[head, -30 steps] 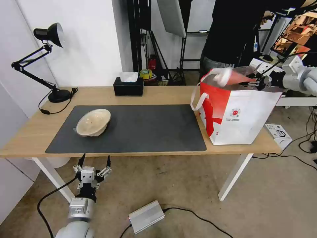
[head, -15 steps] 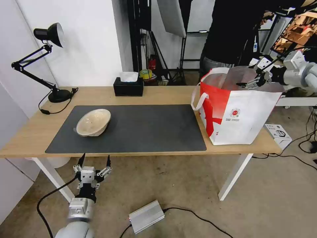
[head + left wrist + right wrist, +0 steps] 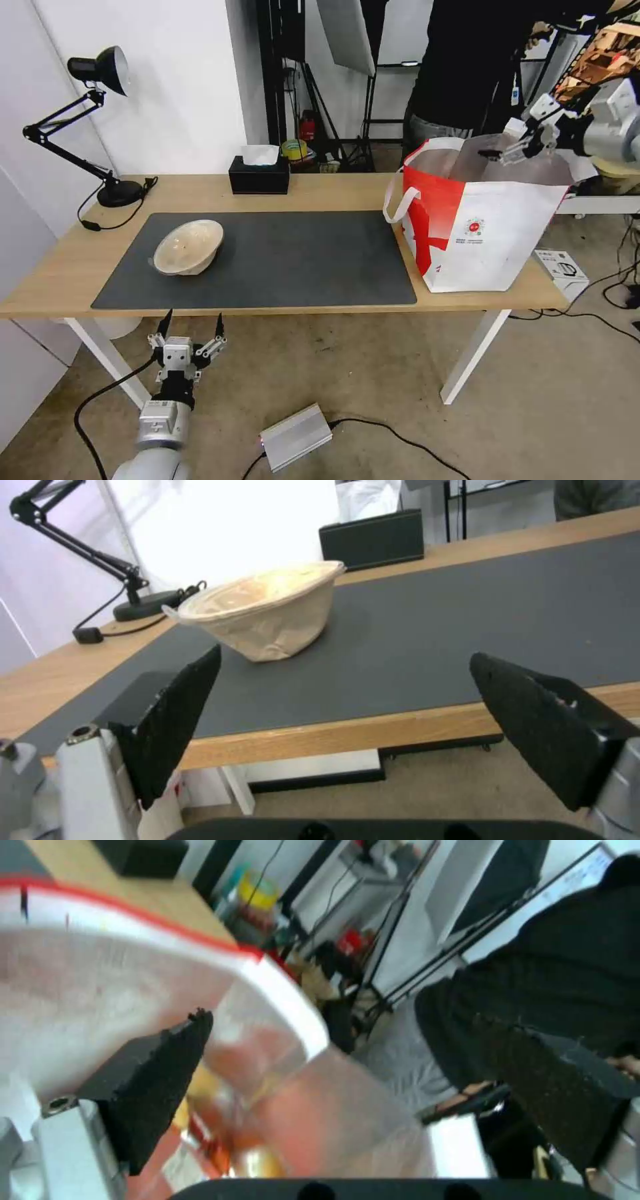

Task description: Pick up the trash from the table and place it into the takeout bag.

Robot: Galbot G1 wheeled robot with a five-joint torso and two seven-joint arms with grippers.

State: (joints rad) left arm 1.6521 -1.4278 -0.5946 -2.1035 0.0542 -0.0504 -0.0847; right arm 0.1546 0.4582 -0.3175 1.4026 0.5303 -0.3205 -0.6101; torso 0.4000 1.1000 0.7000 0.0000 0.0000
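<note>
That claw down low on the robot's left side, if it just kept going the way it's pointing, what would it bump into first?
Judging by its wrist view, the open left gripper points up past the near edge of the table toward the beige bowl on the grey mat. Probably that edge or the bowl first; depth is unclear.

Bowl (image 3: 189, 247) on mat (image 3: 300, 267), left part of counter (image 3: 333, 190). Bag (image 3: 483, 230) at counter's right end. Tissue box (image 3: 259, 175) behind mat; lamp (image 3: 87, 127) far left.

Silver-grey arms carry white end effector housings with black textured fingers (image 3: 175, 715), a black cable trailing the left one.
</note>
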